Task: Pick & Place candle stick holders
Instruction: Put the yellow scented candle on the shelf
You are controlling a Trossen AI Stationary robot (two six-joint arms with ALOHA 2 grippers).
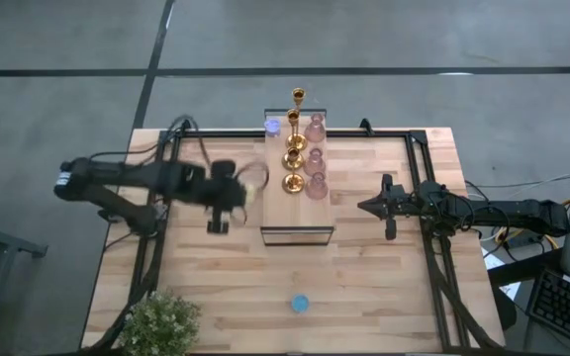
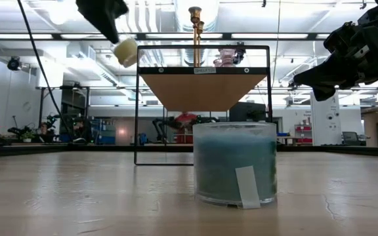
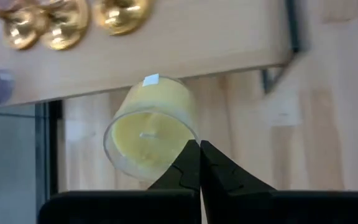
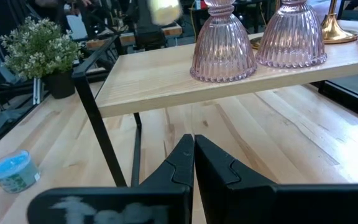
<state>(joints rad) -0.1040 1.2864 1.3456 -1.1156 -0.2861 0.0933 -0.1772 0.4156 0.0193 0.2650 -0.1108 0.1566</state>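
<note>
The left gripper [image 3: 199, 149] pinches the yellow cup's [image 3: 148, 127] rim, cup tilted, mouth facing the wrist, beside the shelf's [image 1: 270, 203] left edge; right gripper [image 4: 193, 144] closed, empty

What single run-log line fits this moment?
left gripper: shut on yellow cup, lifted beside shelf | right gripper: shut, waiting

Pale wooden tabletop [image 1: 364, 277] with visible grain; glossy gold metal holders [image 1: 294, 148]; ribbed pink glass holders [image 4: 224, 46]; matt black frame [image 1: 419, 188].
</note>
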